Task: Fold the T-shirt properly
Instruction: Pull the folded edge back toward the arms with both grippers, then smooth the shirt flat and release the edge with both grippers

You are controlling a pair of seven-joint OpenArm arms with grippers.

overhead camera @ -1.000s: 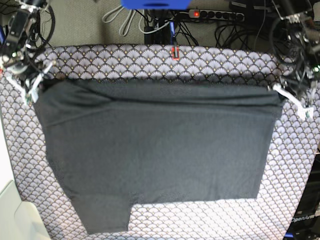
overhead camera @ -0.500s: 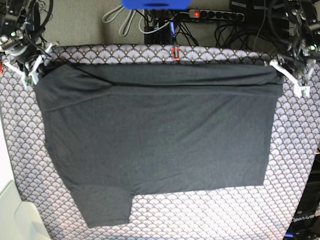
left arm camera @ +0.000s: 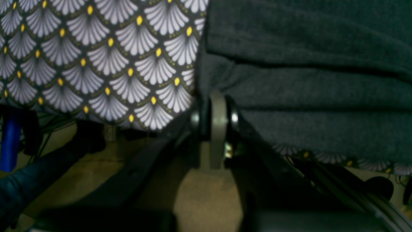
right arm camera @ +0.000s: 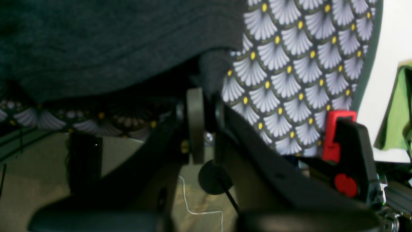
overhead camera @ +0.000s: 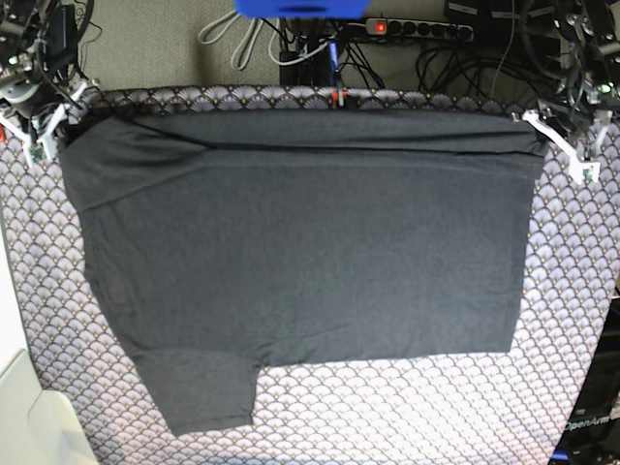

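Observation:
The dark grey T-shirt (overhead camera: 300, 242) lies spread flat over the scallop-patterned cloth (overhead camera: 387, 417), one sleeve pointing to the near left. Its far edge runs along the back of the table. My right gripper (overhead camera: 50, 128) is shut on the shirt's far left corner. My left gripper (overhead camera: 539, 126) is shut on the far right corner. In the left wrist view the closed gripper (left arm camera: 219, 98) pinches the T-shirt (left arm camera: 305, 80) hem beside the cloth (left arm camera: 96, 64). The right wrist view shows that gripper (right arm camera: 201, 91) closed on bunched T-shirt (right arm camera: 112, 42) fabric.
A power strip (overhead camera: 412, 29) with a lit red switch and tangled cables lie behind the table. A red clip (overhead camera: 339, 100) sits at the back edge. A white box (overhead camera: 24, 417) stands at the near left. A green thing (right arm camera: 396, 109) shows past the cloth's edge.
Both grippers have drawn the shirt's far edge back toward the rear of the table. The whole shirt slid away with them and lies flatter and more stretched.

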